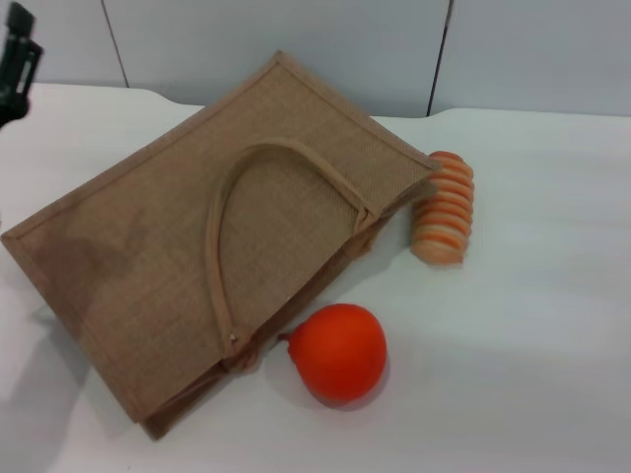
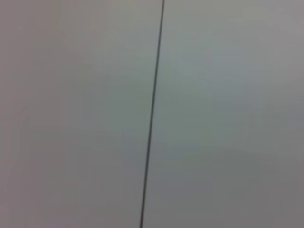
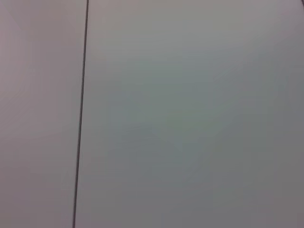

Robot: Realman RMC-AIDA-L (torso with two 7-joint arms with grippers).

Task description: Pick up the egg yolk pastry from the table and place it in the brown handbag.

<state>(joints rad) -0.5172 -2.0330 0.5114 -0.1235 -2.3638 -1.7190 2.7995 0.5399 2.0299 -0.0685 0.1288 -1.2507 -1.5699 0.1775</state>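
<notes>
the brown handbag (image 1: 148,256) is coarse woven jute; the orange fruit (image 1: 338,352) looks smooth and matt.

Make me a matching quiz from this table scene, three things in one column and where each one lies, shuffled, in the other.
Things:
1. handbag
2. red-orange fruit
3. ridged roll

Places:
A. by the bag's far right corner
B. flat across the left and middle of the table
C. nearest the robot, just right of the bag's handle base

Pairs: 1-B, 2-C, 3-A

A pastry shows in these views. Part of the left arm is at the top left corner of the head view.
</notes>
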